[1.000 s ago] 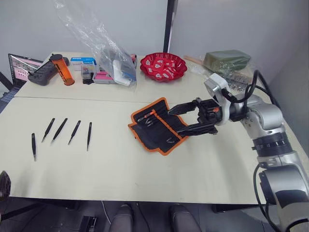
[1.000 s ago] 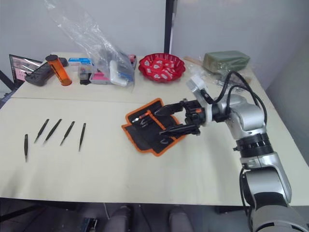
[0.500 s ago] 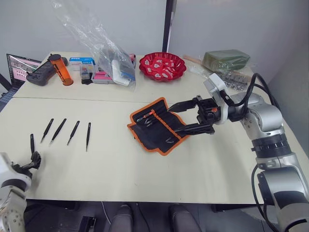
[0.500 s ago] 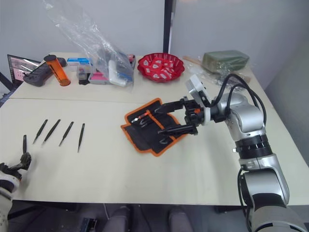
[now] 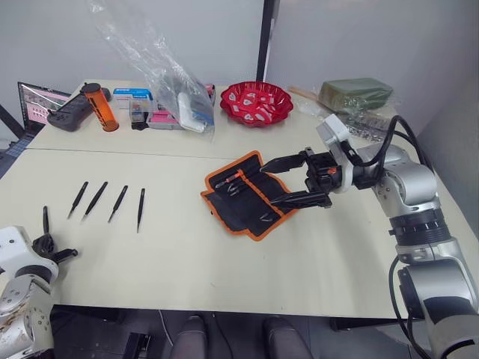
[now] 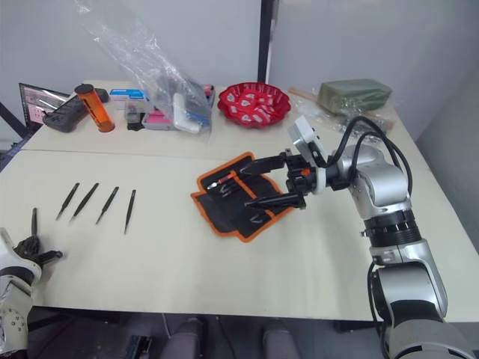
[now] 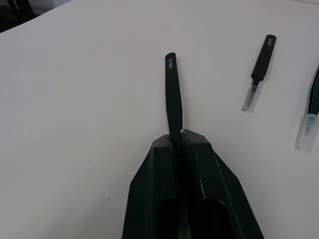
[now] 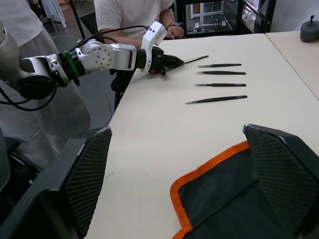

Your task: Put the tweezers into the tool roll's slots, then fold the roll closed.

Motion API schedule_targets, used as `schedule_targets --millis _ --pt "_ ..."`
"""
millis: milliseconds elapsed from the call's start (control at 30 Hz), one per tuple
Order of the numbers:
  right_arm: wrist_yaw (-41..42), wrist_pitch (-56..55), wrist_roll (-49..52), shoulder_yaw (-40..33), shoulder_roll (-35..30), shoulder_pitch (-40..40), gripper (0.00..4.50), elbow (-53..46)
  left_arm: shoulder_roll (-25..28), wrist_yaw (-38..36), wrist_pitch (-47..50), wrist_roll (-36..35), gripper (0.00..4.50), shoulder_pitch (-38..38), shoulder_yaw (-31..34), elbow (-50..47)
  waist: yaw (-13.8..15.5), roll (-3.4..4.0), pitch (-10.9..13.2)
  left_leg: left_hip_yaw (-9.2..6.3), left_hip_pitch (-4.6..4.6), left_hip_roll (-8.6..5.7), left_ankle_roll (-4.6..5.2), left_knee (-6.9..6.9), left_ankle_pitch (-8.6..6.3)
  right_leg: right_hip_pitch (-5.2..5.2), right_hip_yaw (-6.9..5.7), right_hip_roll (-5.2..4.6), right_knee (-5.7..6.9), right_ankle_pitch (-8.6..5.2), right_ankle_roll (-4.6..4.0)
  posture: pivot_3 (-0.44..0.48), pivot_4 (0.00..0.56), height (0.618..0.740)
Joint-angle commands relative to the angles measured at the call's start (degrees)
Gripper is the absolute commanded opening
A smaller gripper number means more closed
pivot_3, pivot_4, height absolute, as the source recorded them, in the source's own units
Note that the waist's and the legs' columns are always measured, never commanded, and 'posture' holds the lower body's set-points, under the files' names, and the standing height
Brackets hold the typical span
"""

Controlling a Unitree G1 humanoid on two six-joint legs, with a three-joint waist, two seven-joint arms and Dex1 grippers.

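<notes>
The tool roll (image 5: 251, 196) lies open and flat at mid-table, black with orange binding. My right gripper (image 5: 267, 187) hovers over its right half, fingers (image 8: 283, 169) spread wide and open, nothing between them. At the near left my left gripper (image 5: 47, 244) is shut on one of the tweezers (image 7: 173, 94), pinching one end while the rest sticks out past the fingertips. Several more tweezers (image 5: 117, 203) lie in a row on the table beyond it, far left of the roll.
Along the back edge stand a red bowl (image 5: 255, 102), a clear plastic bag (image 5: 161, 71) over small boxes, an orange cylinder (image 5: 100, 107), a black device (image 5: 66, 117) and a green package (image 5: 355, 93). A person (image 8: 134, 15) sits past the table's left end.
My left gripper has come into view at the near left and shut on the leftmost tweezers, which now stick up from its fingers. The right arm has stayed put.
</notes>
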Motion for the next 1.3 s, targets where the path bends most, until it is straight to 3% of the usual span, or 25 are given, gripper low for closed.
schedule_targets --millis 33,300,567,767,1000,1300 --pt "-0.1 -1.3 0.0 -2.3 -0.4 0.2 4.5 -1.3 0.1 -0.6 -0.1 -1.1 0.01 1.6 2.1 -1.2 -0.1 0.0 0.0 0.0 0.0 0.0 0.0 -0.01 0.0 0.0 0.0 0.0 0.0 0.0 0.0 0.0 0.15 0.74" --pt "-0.7 -1.8 0.1 -2.3 -0.2 0.8 4.5 -1.5 2.0 -1.7 0.5 -2.3 0.01 3.0 3.5 -6.0 0.0 -0.03 0.0 0.0 -0.01 0.01 0.0 0.0 0.0 0.0 -0.01 0.0 -0.01 0.0 0.0 0.0 0.15 0.74" --pt "-3.0 -0.8 0.4 -3.2 -0.6 2.9 4.5 -3.7 8.0 -16.7 -1.7 -5.5 0.01 7.4 -1.0 -19.6 0.2 -0.07 0.0 0.01 -0.02 0.0 -0.01 0.01 0.0 0.0 0.0 -0.01 -0.04 0.0 -0.01 0.0 0.15 0.74" --pt "-8.1 -0.7 -0.6 -4.5 -1.1 6.6 4.5 -6.9 16.7 -25.3 3.8 -8.5 0.01 2.4 -7.7 -22.4 0.1 -0.05 0.0 0.04 -0.02 0.01 0.0 0.0 0.0 -0.02 0.01 -0.01 -0.04 -0.02 0.0 0.0 0.15 0.74" --pt "-16.2 -0.3 -3.5 -4.3 -0.7 12.0 4.5 -9.8 23.3 -32.9 8.4 -9.6 0.01 -4.1 -15.4 -22.4 -0.1 -0.05 0.0 0.04 -0.02 0.02 0.01 -0.02 0.0 -0.04 0.02 0.0 -0.03 -0.02 0.01 0.0 0.15 0.74" --pt "-31.3 -5.8 -11.3 -4.2 7.8 16.9 1.6 -3.6 25.4 -39.9 8.2 -8.0 0.0 -11.0 -22.7 -20.0 -0.2 -0.03 0.0 0.03 -0.02 0.02 0.02 -0.02 0.01 -0.02 0.02 0.02 -0.01 -0.02 0.03 0.0 0.15 0.74"
